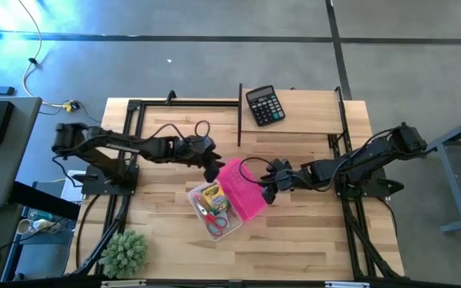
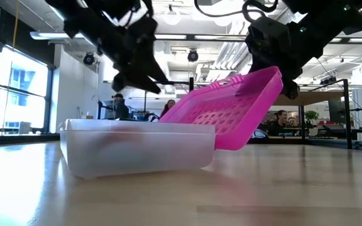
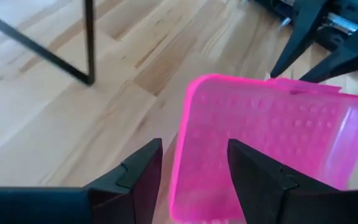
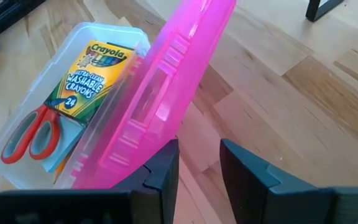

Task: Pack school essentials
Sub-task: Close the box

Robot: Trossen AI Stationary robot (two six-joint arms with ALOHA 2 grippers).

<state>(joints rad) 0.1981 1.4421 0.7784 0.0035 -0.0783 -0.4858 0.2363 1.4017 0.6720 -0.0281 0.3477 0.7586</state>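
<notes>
Pink plastic catches the eye first: a pink lid (image 1: pixel 242 192) stands tilted over one long edge of a clear plastic box (image 1: pixel 214 211) near the middle of the wooden table (image 1: pixel 310 232). In the low view the lid (image 2: pixel 228 113) leans up and away from the box (image 2: pixel 137 147), its lower edge beside the box rim. Inside the box lie a yellow-green crayon box (image 4: pixel 92 78), red-handled scissors (image 4: pixel 33 134) and a light-blue square (image 4: pixel 64 140) partly under them. The right gripper (image 4: pixel 197 163) sits at the lid's raised side, its fingers parted with a gap between them and the lid edge just ahead; whether they pinch the lid cannot be told. The left gripper (image 3: pixel 194 171) hovers over the opposite side of the lid, its fingers partly open and released, with the pink surface (image 3: pixel 266 149) showing between them. A black calculator (image 1: pixel 264 106) rests at the far side of the table, well apart from the box, and a fuzzy green plant ball (image 1: pixel 125 252) sits at the near left corner.
</notes>
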